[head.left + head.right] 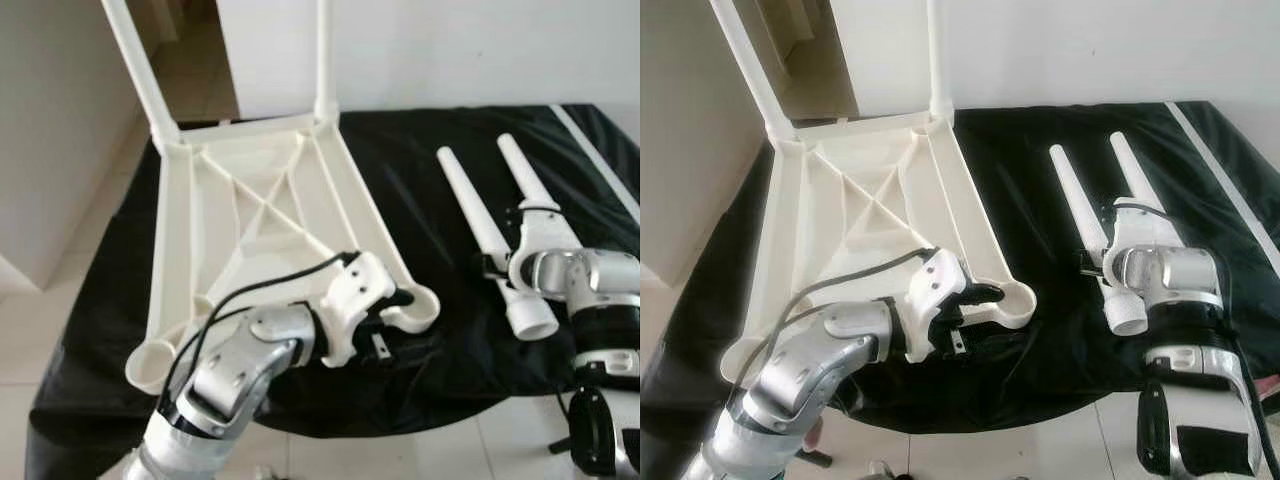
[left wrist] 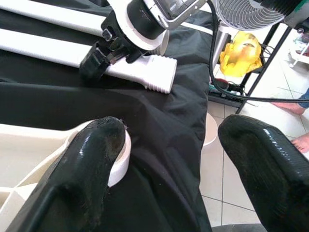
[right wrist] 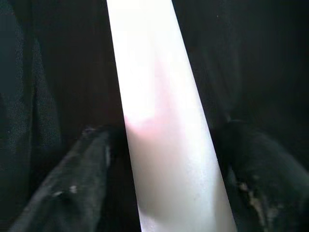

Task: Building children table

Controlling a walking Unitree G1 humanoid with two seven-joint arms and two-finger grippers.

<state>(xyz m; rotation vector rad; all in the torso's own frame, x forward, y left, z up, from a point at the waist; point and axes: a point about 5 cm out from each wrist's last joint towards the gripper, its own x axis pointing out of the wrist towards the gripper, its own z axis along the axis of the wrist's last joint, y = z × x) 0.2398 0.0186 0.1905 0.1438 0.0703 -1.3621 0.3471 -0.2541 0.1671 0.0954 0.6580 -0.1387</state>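
In the left eye view, the upside-down table (image 1: pixel 262 215) lies on a black cloth (image 1: pixel 440 250), two legs already standing at its far corners. Our left gripper (image 1: pixel 392 302) sits at the near socket (image 1: pixel 418 310), and our right gripper (image 1: pixel 497 266) is down on a loose leg (image 1: pixel 480 225), with another leg (image 1: pixel 524 175) just beside it.

In the right eye view, the same near socket (image 1: pixel 1015 303) is empty.

In the left wrist view, our fingers (image 2: pixel 87 159) are spread, one resting on the socket rim.

In the right wrist view, our fingers (image 3: pixel 72 183) flank the leg (image 3: pixel 164 121); we cannot tell whether they grip it.

We judge the third leg is being picked up; next it must be lifted, stood upright and pressed into the socket.
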